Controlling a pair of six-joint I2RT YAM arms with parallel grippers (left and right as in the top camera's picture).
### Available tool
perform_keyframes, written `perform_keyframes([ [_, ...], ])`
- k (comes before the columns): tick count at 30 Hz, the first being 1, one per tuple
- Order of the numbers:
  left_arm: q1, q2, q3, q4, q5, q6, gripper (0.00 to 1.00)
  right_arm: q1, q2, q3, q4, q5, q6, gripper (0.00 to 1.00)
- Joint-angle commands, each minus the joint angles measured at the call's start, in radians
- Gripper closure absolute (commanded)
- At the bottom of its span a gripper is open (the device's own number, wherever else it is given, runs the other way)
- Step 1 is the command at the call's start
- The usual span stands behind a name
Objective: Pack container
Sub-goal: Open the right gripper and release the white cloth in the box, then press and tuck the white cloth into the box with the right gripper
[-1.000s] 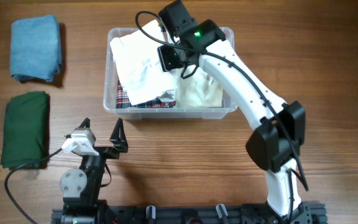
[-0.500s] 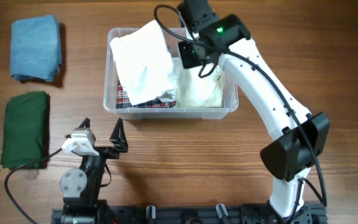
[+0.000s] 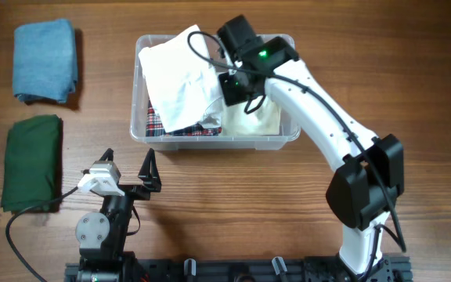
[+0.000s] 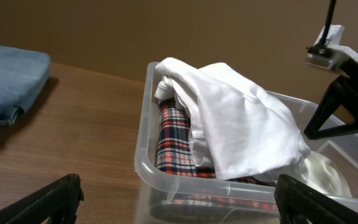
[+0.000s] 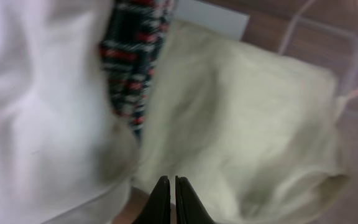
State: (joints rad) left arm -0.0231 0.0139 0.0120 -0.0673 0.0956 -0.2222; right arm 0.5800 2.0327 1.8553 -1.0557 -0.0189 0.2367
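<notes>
The clear plastic container [image 3: 276, 139] stands at the middle back of the table. It holds a white cloth [image 3: 180, 74] heaped on the left, a red plaid cloth [image 3: 161, 125] under it and a cream cloth [image 3: 255, 119] on the right. My right gripper [image 5: 171, 180] hangs over the container's middle, shut with nothing between its fingers, just above where the white cloth [image 5: 36, 112] meets the cream cloth [image 5: 247, 124]. In the left wrist view the right gripper [image 4: 311, 130] is to the right of the white heap [image 4: 241, 124]. My left gripper [image 3: 128, 166] rests open in front of the container [image 4: 166, 180].
A folded blue cloth [image 3: 45, 61] lies at the back left and a folded dark green cloth [image 3: 32, 160] lies in front of it, both left of the container. The right arm [image 3: 319, 125] arches over the container's right front corner.
The right gripper's jaws have closed. The right arm swung toward the back right, then came back left over the container's middle. The white cloth is still heaped on the left. The left arm stayed still.
</notes>
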Motion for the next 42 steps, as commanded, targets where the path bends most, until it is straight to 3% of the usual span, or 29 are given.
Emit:
perform_keyframes([
  [1,0.008,-0.006,-0.006,-0.001,0.005,0.005,0.00,0.047,0.006,-0.013,0.019,-0.035,0.006,0.96],
  [17,0.008,-0.006,-0.006,-0.001,0.005,0.005,0.00,0.146,0.006,-0.013,0.064,-0.034,0.081,0.96],
  [18,0.008,-0.006,-0.006,-0.001,0.005,0.006,0.00,0.146,0.006,-0.013,0.065,-0.034,0.081,0.91],
  [21,0.008,-0.006,-0.006,-0.001,0.005,0.005,0.00,0.146,0.006,-0.013,0.064,-0.034,0.081,0.56],
  [24,0.008,-0.006,-0.006,-0.001,0.005,0.005,0.00,0.146,0.006,-0.013,0.064,-0.034,0.080,0.40],
  [37,0.008,-0.006,-0.006,-0.001,0.005,0.005,0.00,0.128,-0.041,-0.008,0.049,-0.053,0.063,0.40],
  [42,0.008,-0.006,-0.006,-0.001,0.005,0.005,0.00,0.074,-0.119,-0.008,0.043,-0.006,0.052,0.33],
])
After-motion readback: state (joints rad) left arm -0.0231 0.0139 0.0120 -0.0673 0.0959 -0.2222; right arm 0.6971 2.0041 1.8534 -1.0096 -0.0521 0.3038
